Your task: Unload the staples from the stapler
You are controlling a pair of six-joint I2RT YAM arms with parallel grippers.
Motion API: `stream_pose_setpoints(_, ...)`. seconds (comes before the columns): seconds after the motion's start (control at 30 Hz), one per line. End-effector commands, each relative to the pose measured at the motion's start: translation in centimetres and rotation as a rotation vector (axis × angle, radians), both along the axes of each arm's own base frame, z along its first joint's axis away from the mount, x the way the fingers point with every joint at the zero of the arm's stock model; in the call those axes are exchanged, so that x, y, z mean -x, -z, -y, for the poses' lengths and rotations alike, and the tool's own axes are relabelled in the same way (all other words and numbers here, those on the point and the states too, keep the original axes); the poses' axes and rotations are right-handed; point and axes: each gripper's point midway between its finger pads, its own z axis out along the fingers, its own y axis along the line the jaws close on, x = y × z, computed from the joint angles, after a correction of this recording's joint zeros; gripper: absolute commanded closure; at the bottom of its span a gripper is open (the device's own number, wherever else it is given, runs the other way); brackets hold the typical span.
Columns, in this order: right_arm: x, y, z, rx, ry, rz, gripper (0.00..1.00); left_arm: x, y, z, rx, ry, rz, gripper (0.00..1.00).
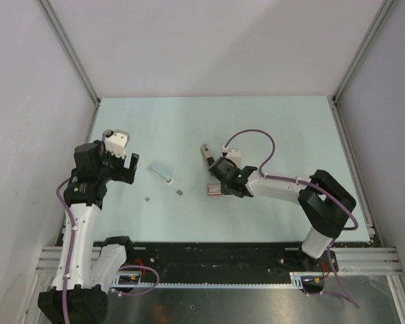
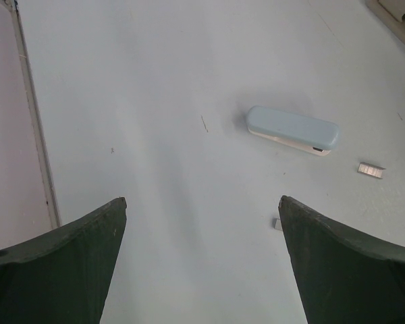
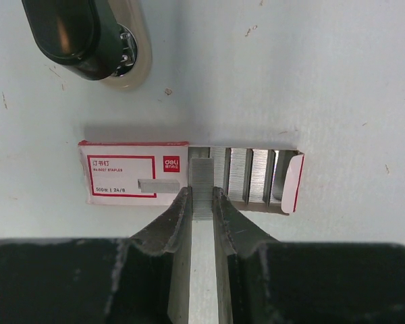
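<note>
One stapler (image 3: 88,40) lies just beyond the right claw (image 3: 202,192), which pinches a staple strip (image 3: 202,177).

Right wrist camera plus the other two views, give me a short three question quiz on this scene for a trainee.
1. True or false: the left gripper holds the stapler.
2. Fill in: ___ loose staple pieces lie on the table near the pale blue object.
3. What is the right gripper pinching? A) the stapler B) a staple strip at the open end of the red-and-white box C) the pale blue object

Key: 1 false, it is open and empty, and the stapler lies beside the box; 2 two; 3 B.
</note>
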Motion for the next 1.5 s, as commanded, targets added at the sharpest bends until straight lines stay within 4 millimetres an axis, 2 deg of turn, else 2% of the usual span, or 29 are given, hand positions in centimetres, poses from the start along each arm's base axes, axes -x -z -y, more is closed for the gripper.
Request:
stream_pose_setpoints(0.0, -0.2, 0.1, 0.0, -0.013, 0.014, 0.0, 1.0, 0.1, -0.2, 0.0, -0.007, 0.016, 0.017, 0.01)
stream_pose_setpoints(0.57, 0.6, 0.9, 0.4, 0.036, 0.0, -0.015, 1.0, 0.1, -0.2, 0.0, -0.011, 0.018, 0.018, 0.01)
stream_pose_setpoints(0.73, 0.9, 0.4, 0.0, 0.053, -0.018, 0.017, 1.0, 0.1, -0.1, 0.0, -0.01, 0.02, 0.016, 0.01)
stream_pose_setpoints(1.47, 0.5, 1.1, 0.7, 0.068, -0.003, 0.002, 1.0, 0.1, 0.3, 0.1, -0.004, 0.021, 0.003, 0.0)
